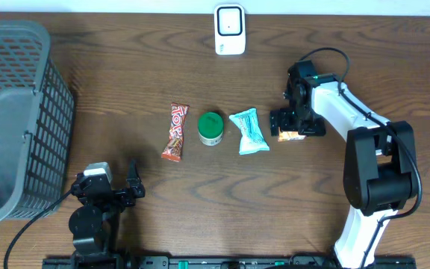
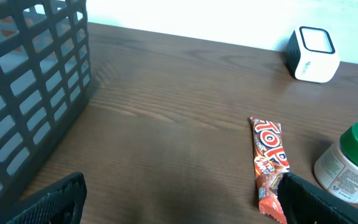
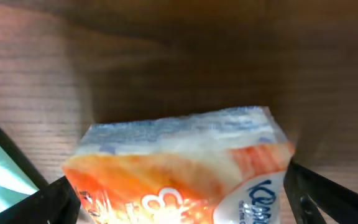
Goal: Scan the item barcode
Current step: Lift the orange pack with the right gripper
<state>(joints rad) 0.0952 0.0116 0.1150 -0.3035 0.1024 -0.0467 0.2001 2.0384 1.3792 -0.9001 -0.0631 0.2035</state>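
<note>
Right hand (image 1: 294, 128) wide open, one finger either side of orange packet (image 3: 179, 162) flat on bench (image 1: 125, 97), just right of teal pouch (image 1: 248, 131). Likely best: lower squarely, keep packet centred, close gently. Barcode side not visible; find it before presenting to scanner (image 1: 230, 30). Left hand (image 1: 134, 185) open, idle.

my left arm (image 1: 88, 224) sits folded close over its base, left gripper (image 1: 118, 187) low and roughly level, jaws spread wide. my right arm (image 1: 342, 108) is stretched forward and bent inward at the elbow, wrist tipped down, right gripper (image 1: 297, 128) pointing downward, jaws fully apart. in each wrist view i only see the dark left fingers (image 2: 48, 202) and right fingers (image 3: 328, 193) at the bottom corners.
</note>
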